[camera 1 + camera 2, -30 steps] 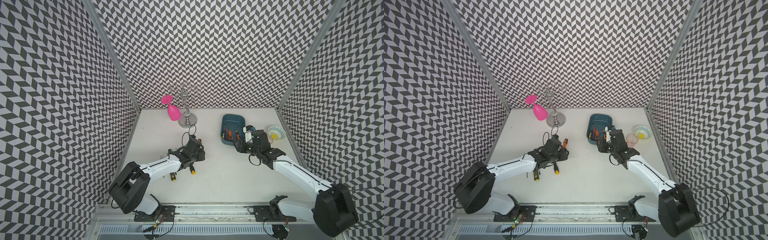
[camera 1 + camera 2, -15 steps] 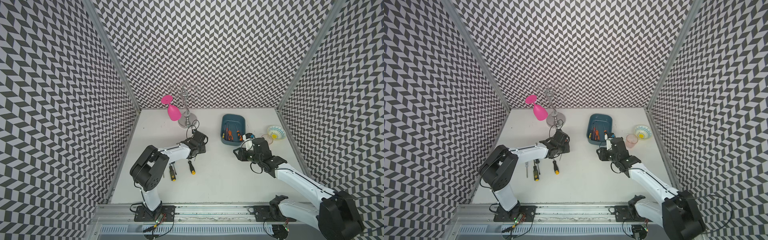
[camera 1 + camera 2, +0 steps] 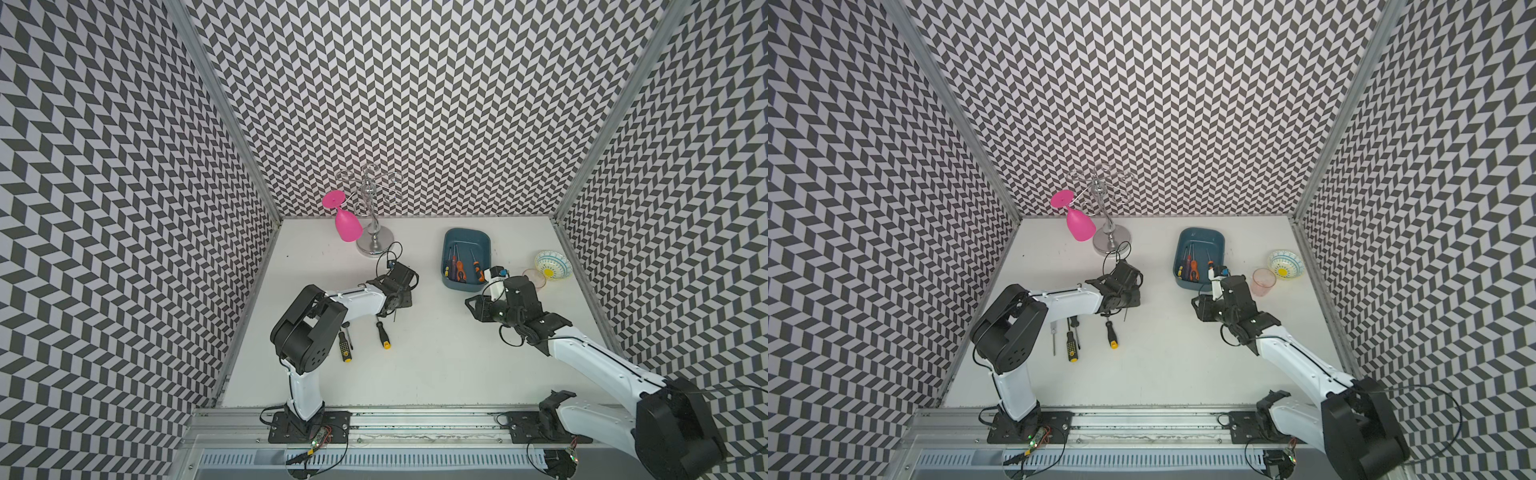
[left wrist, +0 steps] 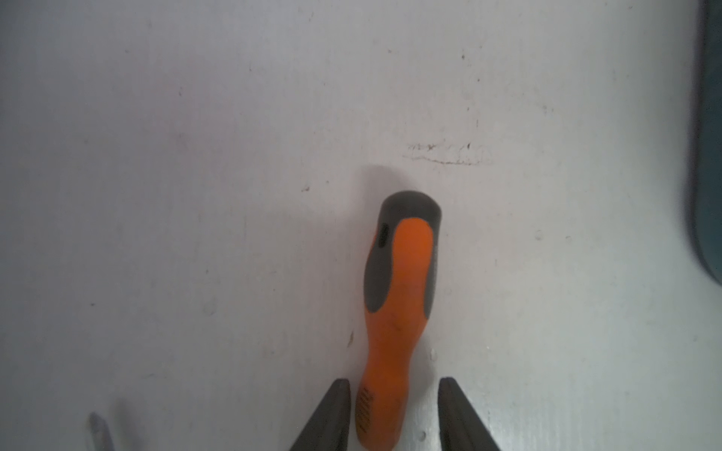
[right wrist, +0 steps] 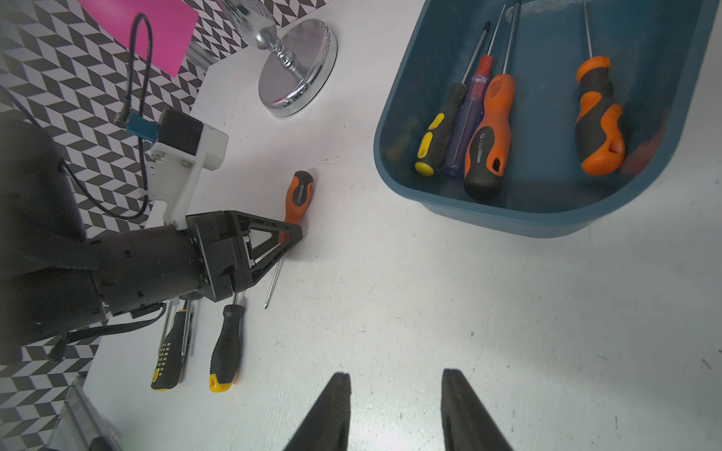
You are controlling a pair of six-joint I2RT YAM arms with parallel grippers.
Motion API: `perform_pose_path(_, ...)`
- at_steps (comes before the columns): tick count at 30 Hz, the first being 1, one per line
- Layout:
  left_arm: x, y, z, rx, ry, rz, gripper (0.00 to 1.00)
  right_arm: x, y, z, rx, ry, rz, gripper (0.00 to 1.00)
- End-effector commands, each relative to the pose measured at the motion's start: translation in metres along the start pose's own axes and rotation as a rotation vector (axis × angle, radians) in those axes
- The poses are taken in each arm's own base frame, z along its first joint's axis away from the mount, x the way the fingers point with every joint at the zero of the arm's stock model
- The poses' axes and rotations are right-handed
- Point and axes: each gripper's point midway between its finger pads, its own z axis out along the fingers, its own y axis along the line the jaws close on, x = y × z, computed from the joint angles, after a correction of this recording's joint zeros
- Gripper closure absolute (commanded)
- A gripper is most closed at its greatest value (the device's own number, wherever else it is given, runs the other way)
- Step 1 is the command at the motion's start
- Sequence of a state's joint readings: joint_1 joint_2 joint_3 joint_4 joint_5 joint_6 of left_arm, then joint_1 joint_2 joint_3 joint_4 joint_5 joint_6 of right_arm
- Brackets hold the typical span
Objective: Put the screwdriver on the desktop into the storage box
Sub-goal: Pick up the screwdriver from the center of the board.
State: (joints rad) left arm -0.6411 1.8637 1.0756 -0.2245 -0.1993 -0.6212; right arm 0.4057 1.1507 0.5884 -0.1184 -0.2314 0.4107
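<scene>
An orange-and-grey screwdriver (image 4: 402,281) lies flat on the white desktop (image 3: 436,365). My left gripper (image 4: 394,380) straddles the thin end of its handle. One finger is almost on the handle and a gap shows at the other, so the gripper is still open. From the right wrist, the same screwdriver (image 5: 299,193) pokes out past the left gripper (image 5: 291,234). The teal storage box (image 3: 446,253) (image 5: 508,218) holds several screwdrivers (image 5: 488,129). My right gripper (image 5: 396,377) hangs open and empty over bare desktop, in front of the box.
Two black-and-yellow screwdrivers (image 3: 1111,334) (image 3: 1072,345) and a thin metal one (image 3: 1054,338) lie under the left forearm. A chrome rack (image 3: 374,245) with a pink goblet (image 3: 347,224) stands at the back. A pink cup (image 3: 1263,281) and a patterned bowl (image 3: 550,266) sit right of the box.
My left gripper moved back towards the orange screwdriver and its jaws narrowed around the handle. My right gripper drew back from the storage box towards the front.
</scene>
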Motion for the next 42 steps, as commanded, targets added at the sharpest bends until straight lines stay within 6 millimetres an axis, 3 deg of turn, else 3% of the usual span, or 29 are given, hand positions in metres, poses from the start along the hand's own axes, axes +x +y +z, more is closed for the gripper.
perform_pose_path(1, 0.006, 0.001, 0.006, -0.016, 0.017, 0.024, 0.64, -0.006, 0.005, 0.002, -0.025, -0.033, -0.006, 0.58)
perform_pose_path(7, 0.01, -0.009, 0.007, 0.01, 0.026, 0.048, 0.88, -0.004, 0.003, 0.003, -0.018, -0.032, 0.004, 0.58)
perform_pose_path(13, 0.003, -0.027, -0.011, 0.062, -0.01, 0.07, 0.99, -0.005, 0.017, 0.001, -0.085, -0.028, -0.002, 0.57)
perform_pose_path(19, -0.011, -0.056, -0.059, 0.267, -0.097, 0.071, 1.0, -0.009, 0.051, -0.008, -0.268, -0.029, -0.037, 0.49)
perform_pose_path(29, -0.005, -0.083, -0.142, 0.631, -0.208, 0.058, 1.0, -0.014, 0.107, -0.025, -0.55, -0.011, -0.087, 0.47)
perform_pose_path(35, 0.004, -0.089, -0.177, 0.768, -0.277, 0.077, 1.0, -0.011, 0.147, -0.029, -0.676, 0.014, -0.129, 0.45)
perform_pose_path(42, 0.011, -0.098, -0.204, 0.865, -0.324, 0.105, 1.0, -0.013, 0.167, -0.026, -0.733, 0.036, -0.131, 0.45)
